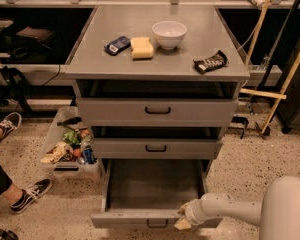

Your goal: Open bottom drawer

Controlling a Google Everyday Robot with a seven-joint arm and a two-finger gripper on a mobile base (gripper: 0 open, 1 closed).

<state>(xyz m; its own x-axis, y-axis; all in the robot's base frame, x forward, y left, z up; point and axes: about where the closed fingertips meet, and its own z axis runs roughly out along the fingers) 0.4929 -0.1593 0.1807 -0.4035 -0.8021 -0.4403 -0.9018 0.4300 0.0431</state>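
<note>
The bottom drawer stands pulled well out below the grey surface. Its plain inside is bare to the camera and its slim front panel lies at the lower edge of the view, so the opening step looks to me all but done (the middle drawer and the top drawer stand partly open above it). The gripper is at the right end of that front panel, against its top edge and to the right of the small black handle, not on the handle itself. Whether it is clamped on the panel or only resting against it I cannot tell. The arm reaches in low from the lower right corner of the view, running nearly level and leftward, its wrist pointed at the panel. By my judgement the next move is a clean retreat to the right without nudging the panel back in.
</note>
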